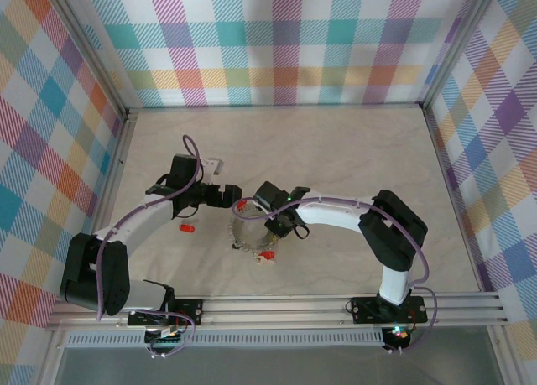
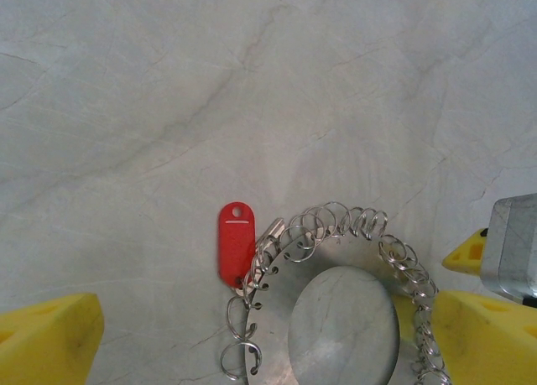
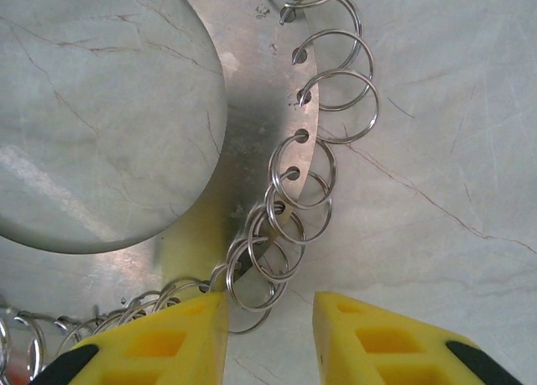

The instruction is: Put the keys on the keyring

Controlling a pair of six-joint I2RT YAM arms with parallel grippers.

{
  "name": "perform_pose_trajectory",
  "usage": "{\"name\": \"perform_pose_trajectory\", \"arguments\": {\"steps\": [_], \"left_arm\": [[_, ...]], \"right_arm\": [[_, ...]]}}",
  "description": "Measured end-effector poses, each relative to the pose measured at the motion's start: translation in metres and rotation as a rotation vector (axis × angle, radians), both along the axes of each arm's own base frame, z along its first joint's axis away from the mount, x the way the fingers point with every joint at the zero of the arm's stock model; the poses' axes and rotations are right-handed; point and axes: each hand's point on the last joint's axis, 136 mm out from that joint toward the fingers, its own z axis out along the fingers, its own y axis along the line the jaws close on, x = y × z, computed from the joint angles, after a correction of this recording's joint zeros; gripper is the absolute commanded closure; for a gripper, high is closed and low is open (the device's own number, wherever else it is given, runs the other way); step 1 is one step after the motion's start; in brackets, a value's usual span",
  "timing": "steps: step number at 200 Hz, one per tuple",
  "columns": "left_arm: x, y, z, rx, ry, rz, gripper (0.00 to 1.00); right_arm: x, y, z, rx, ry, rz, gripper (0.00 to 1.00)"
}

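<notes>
**Split ring to be singled out at the keyring's rim**

The R pincer is seen part open, low over the keyring, its tips either side of a cluster of split rings. Several small rings lie in the gap, but nothing is clearly gripped. The L pincer is spread fully wide and empty, hovering over the opposite side of the ring.

Judged step: one split ring to be caught so that a key can be threaded. A single ring should be picked, not the overlapping bunch. The tips should be closed across its wire w/o snagging a neighbour, and the plate should be kept flat, as it is likely to slide on the smooth desk.

The keyring is a thin, flat, silvery plate w/ a wide centre hole. Small holes are punched round its edge, and a wire split ring is looped through each. It lies mid-desk between both arms.

A red key is touching its rim; whether it is threaded can't be told. A loose key lies apart on the L side, and a third key sits at the near edge.
</notes>
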Motion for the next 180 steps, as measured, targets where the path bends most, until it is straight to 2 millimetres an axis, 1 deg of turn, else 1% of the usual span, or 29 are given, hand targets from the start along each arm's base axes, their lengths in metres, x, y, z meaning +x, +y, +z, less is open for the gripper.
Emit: {"name": "perform_pose_trajectory", "arguments": {"steps": [15, 29, 39, 55, 72, 78, 84, 97, 110, 121, 130, 140, 150, 168, 180], "left_arm": [[-0.001, -0.002, 0.004, -0.006, -0.023, -0.019, 0.00], [-0.006, -0.005, 0.009, -0.008, -0.053, -0.043, 0.01], [-0.008, -0.007, 0.013, -0.005, -0.078, -0.057, 0.01], [-0.013, -0.016, 0.018, 0.001, -0.110, -0.103, 0.02], [-0.021, -0.029, 0.019, 0.019, -0.131, -0.184, 0.04], [-0.025, -0.035, 0.018, 0.025, -0.128, -0.215, 0.06], [-0.028, -0.039, 0.018, 0.026, -0.128, -0.241, 0.07], [-0.032, -0.047, 0.019, 0.023, -0.122, -0.285, 0.07], [-0.030, -0.050, 0.018, 0.018, -0.115, -0.296, 0.07], [-0.029, -0.051, 0.016, 0.018, -0.104, -0.297, 0.07], [-0.028, -0.051, 0.012, 0.018, -0.087, -0.296, 0.07], [-0.029, -0.051, 0.008, 0.021, -0.061, -0.293, 0.07], [-0.029, -0.049, 0.005, 0.023, -0.047, -0.288, 0.07], [-0.031, -0.046, 0.002, 0.026, -0.027, -0.280, 0.07], [-0.030, -0.044, 0.002, 0.025, -0.021, -0.269, 0.07]], "right_arm": [[0.001, -0.001, 0.001, 0.010, 0.010, -0.012, 0.67], [0.002, -0.003, 0.009, 0.059, 0.028, -0.048, 0.67], [0.005, -0.010, 0.020, 0.117, 0.039, -0.099, 0.68], [0.017, -0.028, 0.045, 0.229, 0.040, -0.207, 0.67], [0.029, -0.047, 0.069, 0.363, 0.044, -0.307, 0.59], [0.031, -0.050, 0.074, 0.404, 0.046, -0.315, 0.59], [0.030, -0.052, 0.077, 0.438, 0.053, -0.306, 0.62], [0.017, -0.045, 0.076, 0.489, 0.072, -0.193, 0.63], [-0.008, -0.035, 0.067, 0.511, 0.065, 0.000, 0.64], [-0.029, -0.033, 0.058, 0.516, 0.020, 0.182, 0.65], [-0.041, -0.034, 0.052, 0.512, -0.035, 0.306, 0.65], [-0.045, -0.038, 0.046, 0.488, -0.111, 0.425, 0.65], [-0.045, -0.040, 0.040, 0.453, -0.171, 0.525, 0.65], [-0.040, -0.035, 0.033, 0.400, -0.250, 0.682, 0.66], [-0.038, -0.033, 0.028, 0.371, -0.281, 0.756, 0.67]]}}
